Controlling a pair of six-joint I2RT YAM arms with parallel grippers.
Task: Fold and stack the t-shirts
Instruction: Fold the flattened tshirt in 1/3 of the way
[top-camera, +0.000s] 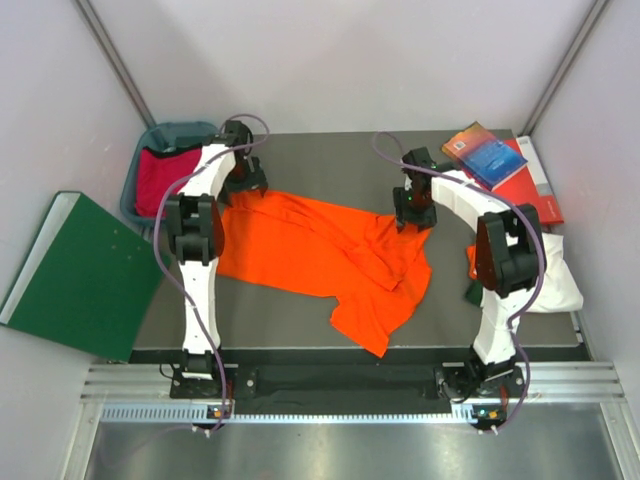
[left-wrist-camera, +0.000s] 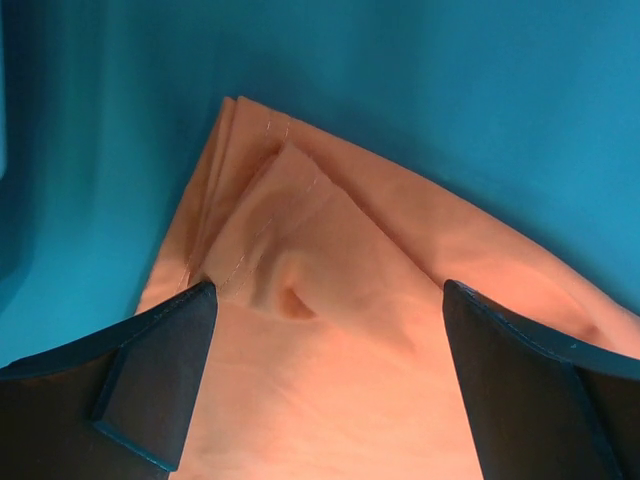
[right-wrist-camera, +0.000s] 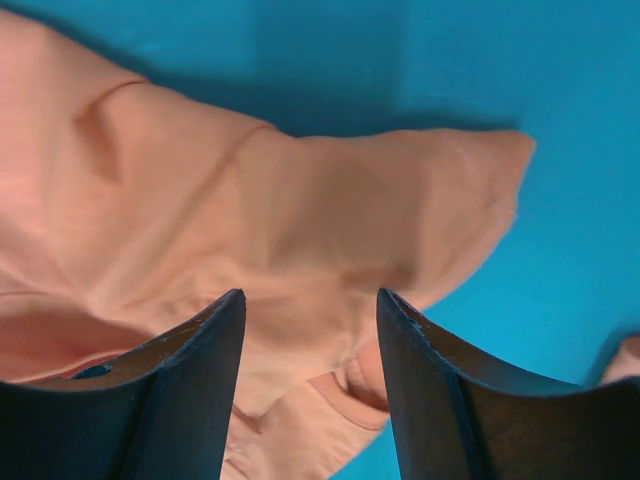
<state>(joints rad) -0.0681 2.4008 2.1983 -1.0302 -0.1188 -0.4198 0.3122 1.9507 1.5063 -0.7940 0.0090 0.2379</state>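
Note:
A bright orange t-shirt (top-camera: 320, 250) lies crumpled across the dark table (top-camera: 330, 160). My left gripper (top-camera: 243, 188) hangs over its far left corner, jaws wide open. In the left wrist view (left-wrist-camera: 327, 300) a folded hemmed corner of the shirt (left-wrist-camera: 300, 220) lies between and below the fingers. My right gripper (top-camera: 412, 215) is over the shirt's far right corner, jaws open. The right wrist view (right-wrist-camera: 310, 300) shows a sleeve of the shirt (right-wrist-camera: 300, 200) under the fingers. Neither gripper holds cloth.
A teal bin (top-camera: 150, 140) at the far left holds a crimson shirt (top-camera: 155, 178). A stiff green board (top-camera: 85, 275) leans left of the table. Red and blue books (top-camera: 495, 160) lie at the far right. A white shirt (top-camera: 552, 275) with orange and dark green cloth beside it lies at the right edge.

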